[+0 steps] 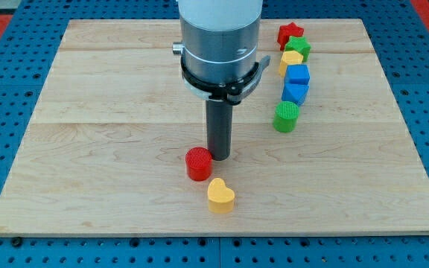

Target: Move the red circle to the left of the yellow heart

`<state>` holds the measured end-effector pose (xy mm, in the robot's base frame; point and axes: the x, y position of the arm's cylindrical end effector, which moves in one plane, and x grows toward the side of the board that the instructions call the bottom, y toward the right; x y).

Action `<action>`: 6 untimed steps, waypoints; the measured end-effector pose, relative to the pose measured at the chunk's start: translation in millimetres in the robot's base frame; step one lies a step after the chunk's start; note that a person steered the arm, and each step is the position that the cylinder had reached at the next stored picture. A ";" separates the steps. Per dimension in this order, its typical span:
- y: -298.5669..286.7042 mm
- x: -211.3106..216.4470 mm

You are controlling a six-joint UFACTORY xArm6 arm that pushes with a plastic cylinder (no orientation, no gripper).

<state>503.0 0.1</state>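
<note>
Camera view gave you one look down on the wooden worktop [110, 89], which sat on a blue pegboard [6, 22]. Your arm carried no claw, so nothing was open, shut or held; it ended in a dark rod under a grey cylinder [220, 37]. My tip [219, 157] stood just below the middle of the frame, on the boards.

The red circle [198, 163] lay at the tip's lower left, touching it or nearly so; you could not tell which from this angle. The yellow heart [220, 195] sat just below and to the right of the red circle, close to it but apart by a thin gap. So the circle was above the heart and slightly left of it, not level with it.

In the upper right of the frame you had a column of blocks running downward: a red star [290, 32] at the top, a green block [300, 48] touching it, a yellow block [291, 61], then a blue cube [298, 75] and a second blue block [295, 92] crowded together. A green ribbed cylinder [286, 116] stood at the foot of the column, well apart from the tip.
</note>
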 end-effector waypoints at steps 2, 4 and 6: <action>-91.8 24.4; -81.6 -30.3; -23.4 -3.3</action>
<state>499.6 -23.3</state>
